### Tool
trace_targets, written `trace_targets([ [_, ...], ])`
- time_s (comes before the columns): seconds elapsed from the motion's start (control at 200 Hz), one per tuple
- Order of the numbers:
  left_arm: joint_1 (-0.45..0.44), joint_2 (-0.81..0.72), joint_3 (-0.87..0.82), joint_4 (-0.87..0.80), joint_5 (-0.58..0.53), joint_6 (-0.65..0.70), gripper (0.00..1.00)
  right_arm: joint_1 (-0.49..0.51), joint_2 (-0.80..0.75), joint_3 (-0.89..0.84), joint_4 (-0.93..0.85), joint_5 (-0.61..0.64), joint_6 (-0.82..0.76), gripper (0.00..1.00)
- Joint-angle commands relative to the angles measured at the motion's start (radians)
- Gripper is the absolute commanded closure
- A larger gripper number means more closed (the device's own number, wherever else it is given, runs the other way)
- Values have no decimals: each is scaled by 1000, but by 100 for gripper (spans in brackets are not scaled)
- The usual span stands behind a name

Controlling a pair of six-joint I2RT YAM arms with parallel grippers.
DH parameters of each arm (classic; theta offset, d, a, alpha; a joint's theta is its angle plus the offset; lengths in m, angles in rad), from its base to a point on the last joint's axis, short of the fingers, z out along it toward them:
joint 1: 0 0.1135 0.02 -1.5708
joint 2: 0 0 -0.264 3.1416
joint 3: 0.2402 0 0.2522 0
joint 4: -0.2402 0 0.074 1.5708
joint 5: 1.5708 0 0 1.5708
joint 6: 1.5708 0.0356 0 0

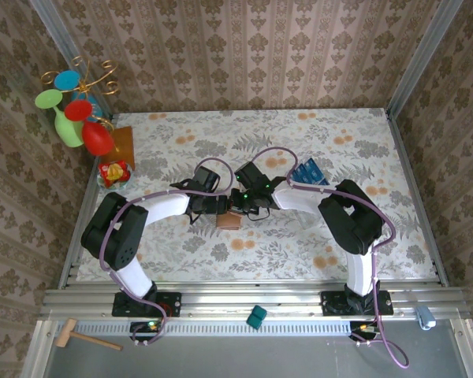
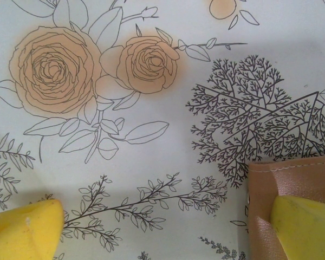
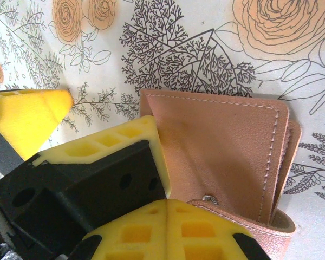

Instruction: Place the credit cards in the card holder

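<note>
MID-TABLE: On the floral table (image 1: 363,236), the card holder (image 3: 222,146) lies at ctr, one pinkish leaf flat on the cloth and its near flap curled up. The right gripper (image 3: 168,210), jaws together, looks clamped on that flap just beside the snap stud (image 3: 208,200). The left gripper (image 2: 168,219) stands wide apart, w/ one yellow finger (image 2: 306,227) over an edge of the holder and the other on bare cloth beside it. The credit cards (image 1: 309,172), a blue cluster, sit to the right and farther back, well apart from the holder.

Step in hand, by the look of it, is opening the holder for loading. To do it well:
- Pinch firm but lift slow, so the flap gapes w/o dragging the holder.
- The left finger should press the flat leaf down, not close on it.
- Fetch no card til the pocket mouth shows.
</note>
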Motion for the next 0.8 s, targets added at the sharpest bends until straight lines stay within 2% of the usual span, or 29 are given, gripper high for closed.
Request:
trace_targets([
  [0.0,-5,82,-48,-19,0,-14,0,7,7,32,-5,-17,-15,100],
  [0.395,8,68,-45,-29,3,-22,0,7,38,-4,25,-22,8,100],
  [0.585,78,-3,-43,-25,113,-39,0,6,39,-33,26,-8,8,100],
  [0.795,81,-102,-79,-44,143,-50,0,6,42,-47,33,-10,9,100],
])
